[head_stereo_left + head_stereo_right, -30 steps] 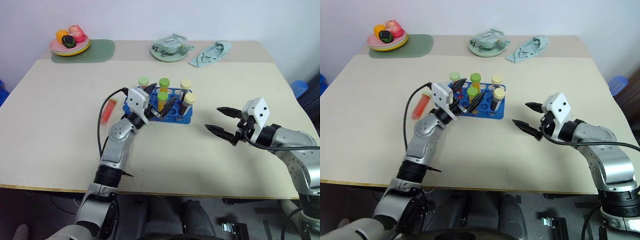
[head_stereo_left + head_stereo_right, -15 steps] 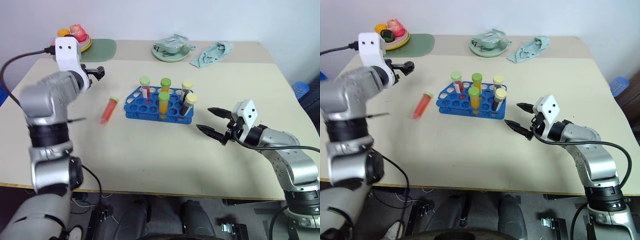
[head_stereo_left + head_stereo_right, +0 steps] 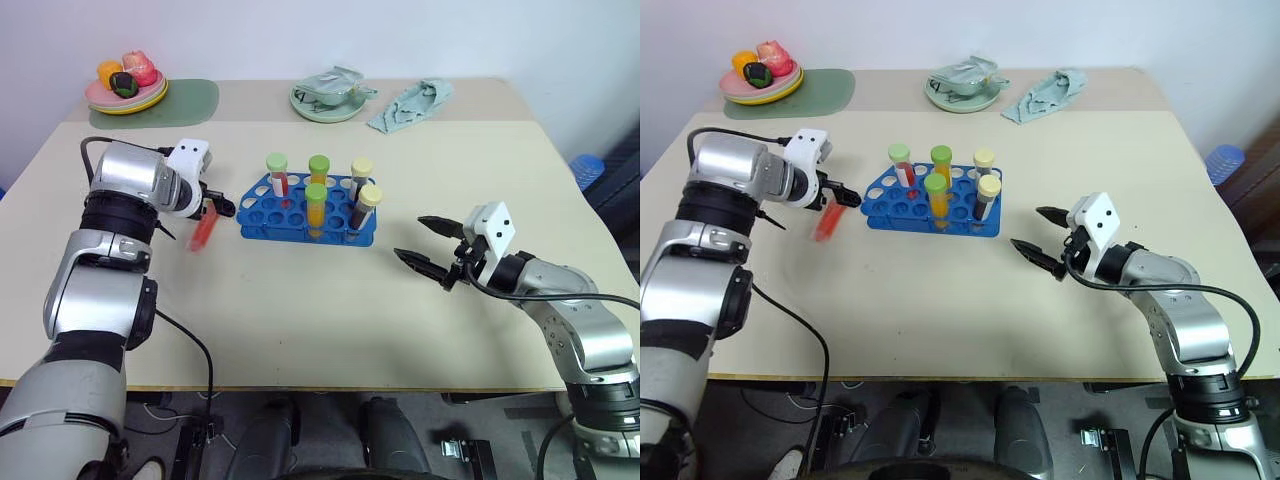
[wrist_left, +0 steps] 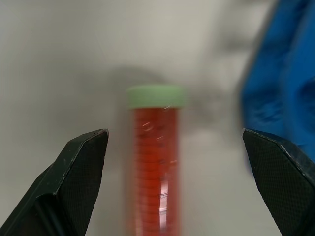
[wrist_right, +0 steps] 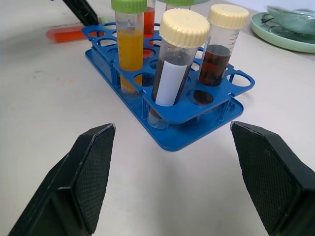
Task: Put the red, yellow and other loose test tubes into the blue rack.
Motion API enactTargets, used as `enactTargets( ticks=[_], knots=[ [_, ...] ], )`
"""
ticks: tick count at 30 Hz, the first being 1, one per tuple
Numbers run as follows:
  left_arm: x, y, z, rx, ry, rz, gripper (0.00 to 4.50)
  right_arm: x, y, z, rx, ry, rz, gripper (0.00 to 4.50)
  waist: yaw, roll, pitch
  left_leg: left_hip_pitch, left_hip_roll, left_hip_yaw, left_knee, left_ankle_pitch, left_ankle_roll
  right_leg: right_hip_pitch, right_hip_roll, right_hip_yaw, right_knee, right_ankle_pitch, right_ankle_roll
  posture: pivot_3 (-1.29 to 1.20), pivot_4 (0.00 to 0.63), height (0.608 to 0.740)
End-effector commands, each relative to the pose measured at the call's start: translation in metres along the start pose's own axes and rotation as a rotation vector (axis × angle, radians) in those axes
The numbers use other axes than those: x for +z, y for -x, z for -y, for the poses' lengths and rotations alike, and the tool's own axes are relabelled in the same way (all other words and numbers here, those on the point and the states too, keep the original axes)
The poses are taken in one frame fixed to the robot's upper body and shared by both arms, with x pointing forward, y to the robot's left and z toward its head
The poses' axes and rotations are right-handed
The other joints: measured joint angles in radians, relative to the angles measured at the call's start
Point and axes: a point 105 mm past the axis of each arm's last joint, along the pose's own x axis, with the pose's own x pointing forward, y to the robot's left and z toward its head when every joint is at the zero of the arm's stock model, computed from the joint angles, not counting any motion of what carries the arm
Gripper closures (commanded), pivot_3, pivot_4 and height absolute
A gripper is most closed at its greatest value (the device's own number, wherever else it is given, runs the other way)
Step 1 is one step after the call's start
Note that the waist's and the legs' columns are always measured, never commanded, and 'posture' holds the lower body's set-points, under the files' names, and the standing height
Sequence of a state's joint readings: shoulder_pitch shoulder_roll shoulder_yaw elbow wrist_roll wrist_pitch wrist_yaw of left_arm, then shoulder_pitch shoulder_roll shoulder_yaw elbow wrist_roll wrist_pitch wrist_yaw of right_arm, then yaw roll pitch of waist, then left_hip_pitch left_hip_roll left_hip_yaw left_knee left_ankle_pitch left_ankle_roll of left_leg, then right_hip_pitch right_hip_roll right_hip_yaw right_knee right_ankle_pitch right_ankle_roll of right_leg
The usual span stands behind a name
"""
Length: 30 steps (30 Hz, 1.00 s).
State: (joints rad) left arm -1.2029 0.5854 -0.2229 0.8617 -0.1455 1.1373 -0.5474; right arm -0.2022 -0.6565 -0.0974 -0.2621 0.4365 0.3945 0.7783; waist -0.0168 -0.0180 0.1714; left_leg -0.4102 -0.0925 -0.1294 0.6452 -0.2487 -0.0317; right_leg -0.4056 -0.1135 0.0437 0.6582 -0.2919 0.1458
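Left eye view, from left to right: the left gripper (image 3: 208,208) hangs with its jaws spread wide just over the one loose test tube, a red tube with a green cap (image 3: 202,232) lying flat on the worktop (image 3: 300,290) left of centre, just beside the blue rack (image 3: 262,212). In the left wrist view the red tube lies between the two fingers (image 4: 69,182), nearer one than the other, with clear space on both sides, so nothing is pinched yet. The step in hand looks like the pick-up of this last tube; five capped tubes already stand in the rack. Next, the jaws probably need to centre on the tube, come down around its body and close, then stand it upright over a free hole. At centre right the right gripper (image 3: 430,245) waits, jaws parted and empty, facing the rack.
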Motion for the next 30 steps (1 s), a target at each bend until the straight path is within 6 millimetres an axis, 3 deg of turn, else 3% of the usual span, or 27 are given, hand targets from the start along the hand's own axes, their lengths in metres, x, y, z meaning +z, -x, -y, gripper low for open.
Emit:
enactTargets(
  ticks=[1, 4, 5, 8, 9, 11, 12, 14, 16, 19, 24, 26, 30],
  knots=[
    [0.01, 0.005, -0.005, 0.025, -0.03, 0.017, 0.06, 0.015, 0.003, 0.0, -0.011, 0.044, 0.048, 0.65, 0.001, 0.0, 0.0, 0.0, 0.0, 0.0, 0.0, 0.0, 0.0, 0.0, 0.0, 0.0, 0.0, 0.0, 0.0, 0.0, 0.15, 0.74],
    [0.006, 0.0, -0.008, 0.035, -0.037, -0.001, 0.06, 0.015, 0.004, -0.001, -0.012, 0.043, 0.046, 0.65, 0.003, 0.0, 0.0, 0.0, 0.0, 0.0, 0.001, 0.0, 0.001, 0.0, 0.0, 0.0, 0.0, 0.0, 0.0, 0.0, 0.15, 0.74],
    [0.005, -0.001, -0.008, 0.04, -0.044, -0.004, 0.29, 0.015, 0.004, -0.001, -0.011, 0.043, 0.045, 0.65, 0.003, 0.0, 0.0, 0.0, 0.0, 0.0, 0.001, -0.001, 0.001, 0.0, 0.0, 0.0, 0.0, 0.0, 0.0, 0.0, 0.15, 0.74],
    [0.004, -0.005, -0.01, 0.052, -0.037, -0.007, 1.36, 0.016, 0.004, -0.001, -0.01, 0.042, 0.044, 0.65, 0.003, 0.0, 0.0, -0.001, 0.0, 0.0, 0.001, -0.001, 0.001, 0.0, 0.0, 0.0, 0.0, 0.0, 0.0, 0.0, 0.15, 0.74],
    [0.003, -0.006, -0.01, 0.051, -0.04, -0.007, 1.36, 0.016, 0.004, -0.001, -0.01, 0.042, 0.043, 0.65, 0.003, 0.0, 0.0, -0.001, 0.0, 0.0, 0.001, -0.001, 0.001, 0.0, 0.0, 0.0, 0.0, 0.0, 0.0, 0.0, 0.15, 0.74],
    [0.002, -0.008, -0.01, 0.056, -0.052, -0.007, 2.12, 0.016, 0.004, -0.001, -0.007, 0.043, 0.04, 0.65, 0.002, 0.0, 0.0, -0.001, 0.0, 0.0, 0.001, -0.001, 0.002, 0.0, 0.0, 0.0, 0.001, 0.0, 0.0, 0.0, 0.15, 0.74],
    [0.002, -0.009, -0.01, 0.055, -0.052, -0.008, 2.27, 0.016, 0.004, -0.001, -0.006, 0.043, 0.04, 0.65, 0.001, 0.0, 0.0, -0.001, 0.0, 0.0, 0.001, -0.001, 0.002, 0.0, 0.0, 0.0, 0.001, 0.0, 0.0, 0.0, 0.15, 0.74],
    [0.001, -0.01, -0.011, 0.062, -0.044, -0.005, 3.25, 0.016, 0.004, -0.002, -0.005, 0.042, 0.039, 0.65, 0.001, 0.0, 0.0, -0.001, 0.0, 0.0, 0.001, -0.001, 0.002, 0.0, 0.0, 0.0, 0.002, 0.0, 0.0, 0.0, 0.15, 0.74],
    [0.0, -0.011, -0.011, 0.063, -0.049, -0.006, 3.25, 0.015, 0.004, -0.002, -0.003, 0.041, 0.039, 0.65, 0.0, 0.0, 0.0, 0.0, 0.0, 0.0, 0.001, -0.001, 0.002, -0.001, 0.0, 0.0, 0.003, 0.0, 0.0, 0.0, 0.15, 0.74],
    [0.0, -0.011, -0.012, 0.068, -0.043, -0.004, 3.6, 0.015, 0.003, -0.002, 0.0, 0.04, 0.038, 0.65, 0.0, 0.0, 0.0, 0.0, 0.0, 0.0, 0.002, -0.001, 0.002, -0.001, 0.0, 0.0, 0.004, 0.0, 0.0, 0.0, 0.15, 0.74],
    [0.005, -0.004, -0.015, 0.069, 0.005, 0.026, 3.63, 0.014, 0.003, -0.002, 0.005, 0.039, 0.037, 0.65, -0.001, 0.0, 0.0, 0.0, 0.0, 0.0, 0.002, -0.002, 0.003, -0.001, 0.0, 0.0, 0.005, 0.0, 0.0, 0.0, 0.15, 0.74],
    [0.021, 0.006, -0.014, 0.049, 0.035, 0.117, 3.63, 0.013, 0.002, -0.003, 0.006, 0.038, 0.037, 0.65, -0.001, 0.0, 0.0, 0.0, 0.0, 0.0, 0.002, -0.002, 0.003, -0.002, 0.0, 0.0, 0.005, 0.0, 0.0, 0.0, 0.15, 0.74],
    [0.076, 0.058, 0.007, -0.062, 0.013, 0.592, 3.63, 0.013, 0.003, -0.003, 0.006, 0.035, 0.036, 0.65, 0.0, 0.0, 0.0, -0.001, 0.002, 0.0, 0.002, 0.0, 0.001, -0.003, -0.001, 0.0, 0.005, 0.0, 0.0, 0.0, 0.15, 0.74]
  ],
)
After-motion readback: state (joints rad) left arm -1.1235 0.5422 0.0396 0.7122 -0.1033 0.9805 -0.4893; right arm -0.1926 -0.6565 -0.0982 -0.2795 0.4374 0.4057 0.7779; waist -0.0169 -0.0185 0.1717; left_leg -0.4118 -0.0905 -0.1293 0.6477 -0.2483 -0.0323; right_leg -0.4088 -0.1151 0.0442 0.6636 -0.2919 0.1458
